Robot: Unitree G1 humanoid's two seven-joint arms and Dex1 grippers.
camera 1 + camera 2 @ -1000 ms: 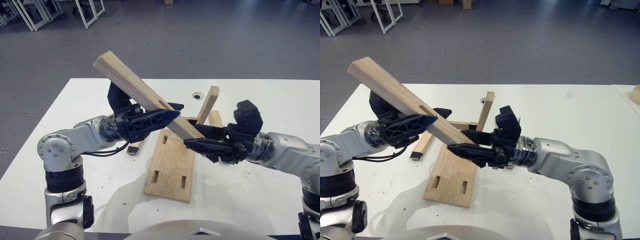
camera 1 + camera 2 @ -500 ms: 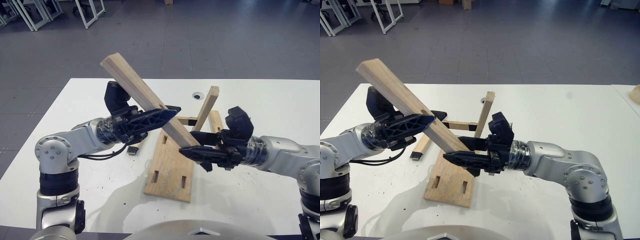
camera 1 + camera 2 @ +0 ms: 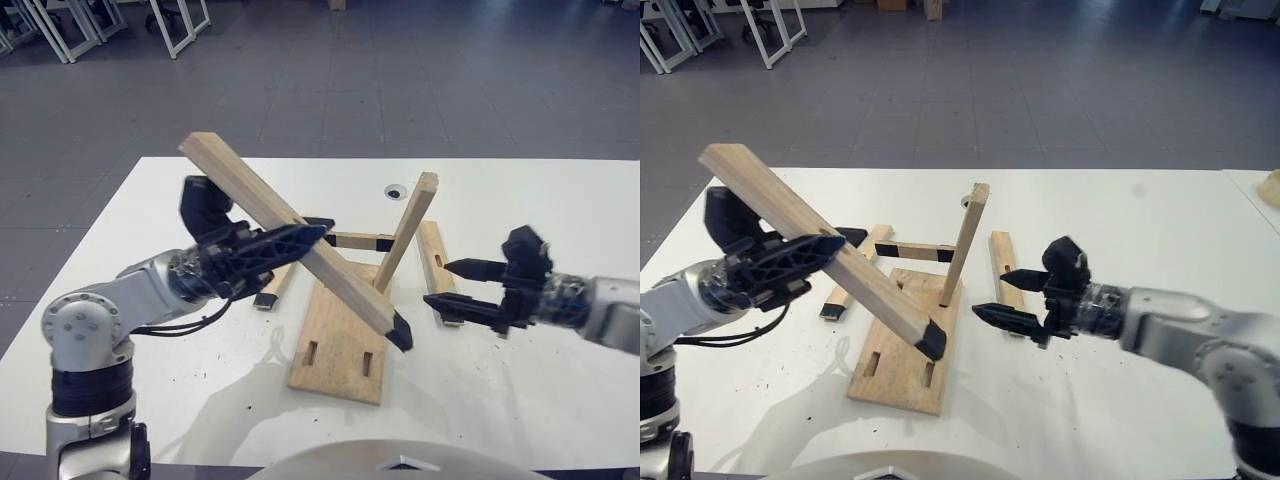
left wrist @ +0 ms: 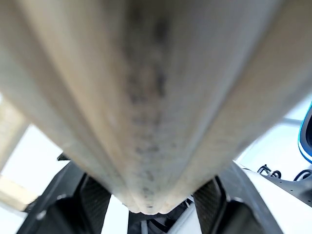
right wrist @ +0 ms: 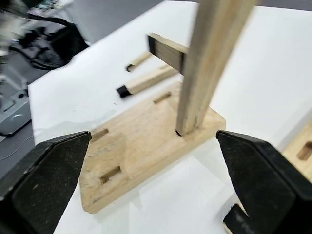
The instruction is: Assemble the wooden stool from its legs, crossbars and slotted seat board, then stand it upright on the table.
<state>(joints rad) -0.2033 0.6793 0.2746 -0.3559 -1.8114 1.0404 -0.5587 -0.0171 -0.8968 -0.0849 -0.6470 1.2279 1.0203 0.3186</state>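
While the left pincer (image 3: 300, 236) was clamped on the held leg (image 3: 345, 290) near its middle, that leg slanted down with its black-capped end (image 3: 400, 332) hanging over the seat board (image 3: 335, 335), not yet in a slot. The seat board lay flat on the table (image 3: 520, 210). A standing leg (image 3: 405, 235) was planted in it, leaning slightly, with a crossbar (image 3: 355, 240) jutting from its side. The right pincer (image 3: 437, 282) hovered wide open and empty, just beside a spare leg (image 3: 435, 255) lying on the table.

The wood looked stiff, light and fairly smooth, so a long leg would probably swing about a single grip. A hold nearer the capped end seemed wise for steering it into a slot, and the planted leg looked easy to knock loose.
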